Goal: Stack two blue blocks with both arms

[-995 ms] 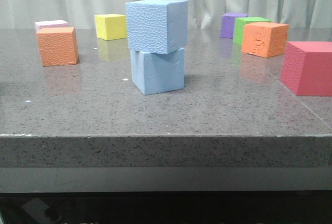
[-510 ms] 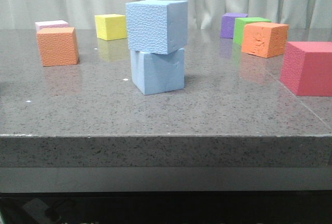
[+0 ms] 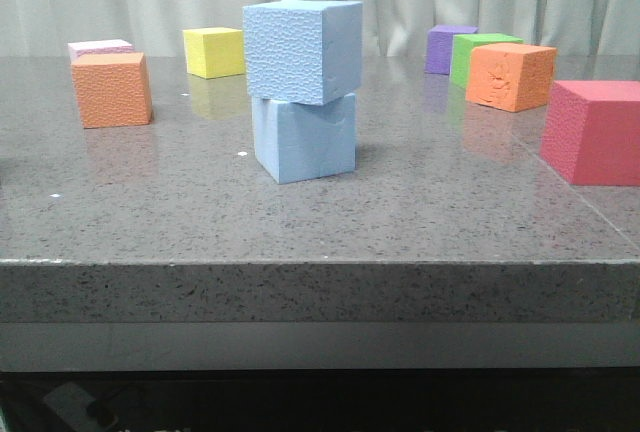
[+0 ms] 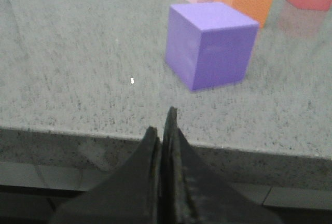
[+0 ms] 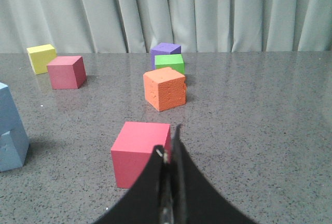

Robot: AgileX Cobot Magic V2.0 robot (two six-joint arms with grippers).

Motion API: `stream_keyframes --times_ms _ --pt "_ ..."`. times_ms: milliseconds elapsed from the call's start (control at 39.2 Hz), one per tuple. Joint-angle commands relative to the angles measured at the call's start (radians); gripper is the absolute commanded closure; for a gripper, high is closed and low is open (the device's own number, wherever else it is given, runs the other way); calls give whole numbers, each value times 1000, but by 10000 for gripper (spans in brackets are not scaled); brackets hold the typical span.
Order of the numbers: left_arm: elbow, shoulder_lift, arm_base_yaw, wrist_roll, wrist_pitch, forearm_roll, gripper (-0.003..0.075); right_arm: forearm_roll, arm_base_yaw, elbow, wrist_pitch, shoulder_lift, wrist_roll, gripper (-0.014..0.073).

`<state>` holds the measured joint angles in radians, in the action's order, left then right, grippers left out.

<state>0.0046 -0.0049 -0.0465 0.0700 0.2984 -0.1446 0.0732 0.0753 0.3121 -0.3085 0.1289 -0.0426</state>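
Two light blue blocks stand stacked near the middle of the table. The pebbly one (image 3: 300,50) rests on the smoother one (image 3: 303,139), turned slightly and overhanging its edges. The stack also shows at the edge of the right wrist view, with the upper block (image 5: 5,105) on the lower block (image 5: 11,149). Neither arm touches it, and no arm shows in the front view. My left gripper (image 4: 162,119) is shut and empty over the table's front edge. My right gripper (image 5: 168,140) is shut and empty, well away from the stack.
An orange cube (image 3: 111,89), a pale pink cube (image 3: 98,48) and a yellow cube (image 3: 213,51) sit back left. Purple (image 3: 447,47), green (image 3: 478,52), orange (image 3: 510,76) and red (image 3: 598,130) cubes sit on the right. A purple cube (image 4: 210,44) lies ahead of the left gripper.
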Motion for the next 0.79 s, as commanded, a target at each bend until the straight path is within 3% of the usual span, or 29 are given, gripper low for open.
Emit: stream_keyframes --times_ms 0,765 --pt "38 -24 -2 3 -123 -7 738 -10 -4 26 85 10 10 663" --pt "38 -22 -2 3 -125 -7 738 -10 -4 26 85 10 10 663"
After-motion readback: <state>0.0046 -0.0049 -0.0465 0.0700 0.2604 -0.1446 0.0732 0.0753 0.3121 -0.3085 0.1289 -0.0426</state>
